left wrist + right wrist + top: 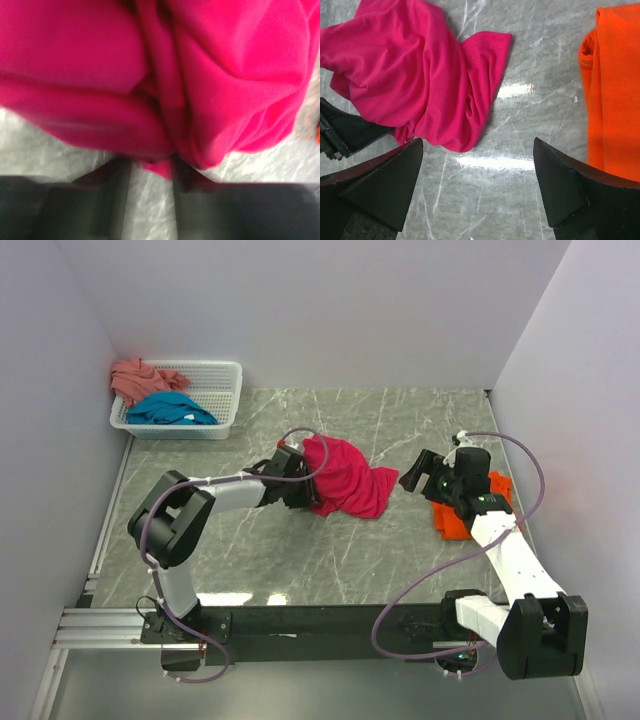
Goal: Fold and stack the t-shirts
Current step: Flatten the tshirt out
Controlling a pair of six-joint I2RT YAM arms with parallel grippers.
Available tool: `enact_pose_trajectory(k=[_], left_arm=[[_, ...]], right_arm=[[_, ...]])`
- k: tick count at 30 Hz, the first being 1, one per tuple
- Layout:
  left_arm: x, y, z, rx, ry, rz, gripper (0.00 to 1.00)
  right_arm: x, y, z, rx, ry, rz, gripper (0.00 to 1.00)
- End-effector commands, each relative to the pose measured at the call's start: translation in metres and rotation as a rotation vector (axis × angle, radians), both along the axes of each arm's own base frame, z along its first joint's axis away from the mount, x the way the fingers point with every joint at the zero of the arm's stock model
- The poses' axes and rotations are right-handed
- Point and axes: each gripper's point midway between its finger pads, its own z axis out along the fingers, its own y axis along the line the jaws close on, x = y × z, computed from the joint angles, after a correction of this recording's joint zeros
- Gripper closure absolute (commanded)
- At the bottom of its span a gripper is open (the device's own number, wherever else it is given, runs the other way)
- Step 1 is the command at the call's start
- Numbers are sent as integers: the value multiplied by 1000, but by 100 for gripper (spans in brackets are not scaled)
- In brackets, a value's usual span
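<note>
The left fingers [112, 182] are drawn close together on a fold of the magenta-red t-shirt [345, 480]. A small tuck of cloth is caught between their tips, though the wrist view is blurred there. That shirt lies in a crumpled heap about the middle of the tabletop [300, 565], its bunched side up against the left fingers and a loose flap spread toward the right edge.

The right fingers [385, 185] stand wide apart with nothing between them. They hang over bare marble between the magenta-red heap and the bright orange t-shirt [615, 100] and touch neither one. The orange shirt lies folded over near the right edge of the tabletop, well apart from the magenta-red one. Seen from above, it is partly under the right arm [510, 550].

Over in the far left corner sits a white mesh basket [228, 370]. In it are the teal t-shirt [170, 410], on the side nearer the arms, and the salmon-pink t-shirt [140, 378], piled behind it and spilling a little over the basket's left side. Both are crumpled.
</note>
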Motion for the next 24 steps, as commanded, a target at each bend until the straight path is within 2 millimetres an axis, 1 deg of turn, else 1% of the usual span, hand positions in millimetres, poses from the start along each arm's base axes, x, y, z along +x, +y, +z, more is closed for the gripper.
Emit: enact_pose_trajectory(k=[1,3,4,5,6,7,9,10,11,12,13,14,15,16,17,18,19,20,21,22,23,24], left_arm=[[18,-8,9,-7,-57,6,75],[19,-3,8,15,-57,29,99],[19,0,14,13,-70,39,100],[16,5,12,22,-69,47,100],[16,10,19,29,-88,71,100],[15,13,21,33,-92,78,100],[5,22,20,50,-71,89,100],[2,24,29,35,-82,95,100],[-6,29,25,44,-66,97,100],[-12,35,32,43,-62,110,100],[-14,42,32,64,-64,136,100],[-19,48,30,80,-55,147,100],[-23,53,38,77,-63,160,100],[-31,66,33,118,-50,183,100],[-34,73,33,134,-49,198,100],[-37,79,36,146,-51,214,100],[-46,90,39,173,-43,232,100],[-47,99,40,201,-54,255,100],[-49,105,47,200,-71,272,100],[-54,112,45,219,-66,287,100],[-57,119,45,239,-62,306,99],[-59,123,50,236,-69,319,99]], right_arm=[[15,2,12,5,-42,-9,4],[17,3,9,0,-32,-3,4],[19,2,5,-6,-20,-12,5],[22,3,6,-6,-19,-13,5],[23,4,4,-8,-11,-12,7],[26,4,-1,-18,5,-21,8],[33,8,-1,-31,13,-21,9],[34,9,-11,-42,49,-25,9],[39,13,-8,-56,49,-24,10],[41,16,-10,-65,59,-19,12],[44,17,-20,-81,92,-21,12],[50,16,-18,-98,89,-44,12],[54,22,-20,-107,95,-41,12],[60,24,-25,-109,124,-62,12],[61,28,-29,-124,141,-66,12],[66,26,-32,-144,152,-84,14],[65,27,-47,-166,208,-92,14],[75,30,-43,-176,204,-100,15],[78,33,-47,-194,214,-95,17],[84,36,-56,-217,248,-95,19],[85,36,-61,-234,272,-104,19],[86,36,-66,-252,293,-112,20]])
